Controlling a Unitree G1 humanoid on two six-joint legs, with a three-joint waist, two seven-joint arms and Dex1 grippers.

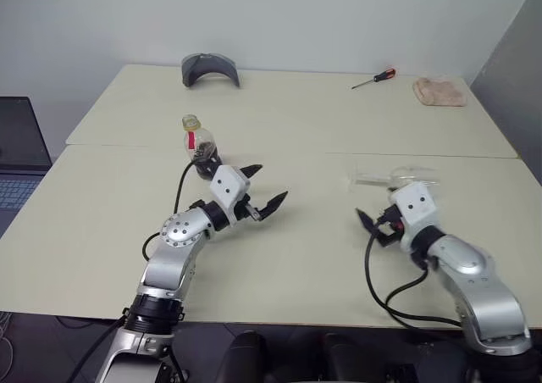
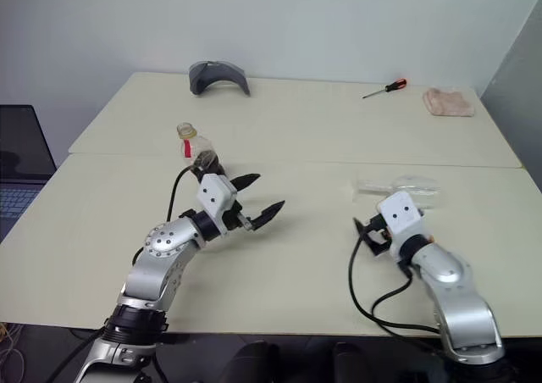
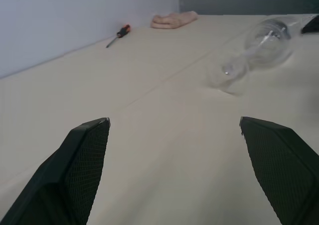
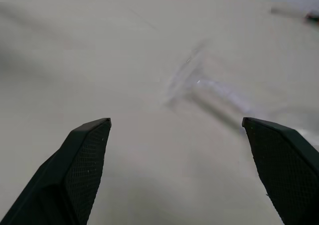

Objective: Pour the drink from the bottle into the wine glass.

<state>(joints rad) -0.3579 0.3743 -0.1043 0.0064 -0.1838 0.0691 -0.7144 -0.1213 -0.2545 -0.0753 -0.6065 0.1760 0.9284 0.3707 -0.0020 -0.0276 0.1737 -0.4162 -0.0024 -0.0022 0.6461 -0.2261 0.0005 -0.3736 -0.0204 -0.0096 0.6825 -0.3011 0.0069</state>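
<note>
Closest to me, my right gripper (image 1: 370, 228) hangs low over the cream table (image 1: 305, 256), its two black fingers spread wide with nothing between them. From its wrist camera I see both pads far apart and, beyond them, a blurred clear shape lying on the tabletop.

On the other side, my left gripper (image 1: 269, 190) sits a little farther out, pointing across toward the right, fingers (image 3: 82, 165) likewise splayed fully and holding nothing. A black cable loops off each forearm.

Just past the right gripper lies the wine glass (image 1: 396, 177), tipped over on its side on the table, near the seam where the two tabletops meet. Through the left wrist camera I get it more clearly: the glass (image 3: 259, 51) lies flat, bowl and foot both resting on the surface, well apart from either set of fingers. I cannot tell whether anything is inside it.

Behind my left wrist stands the bottle (image 1: 198, 143), upright, with its cap off and the red strip down its neck. The drink (image 1: 206, 155) shows as a dark band in the lower part; the arm hides the base of the bottle.

Toward the far edge, a red-handled screwdriver (image 1: 373, 79) lies on the right part of the back table, a crumpled tan cloth (image 1: 439, 91) beside it near the corner. A grey curved object (image 1: 210, 68) rests at the far left edge by the wall. A dark laptop (image 1: 19, 150) shows off the table's left side.
</note>
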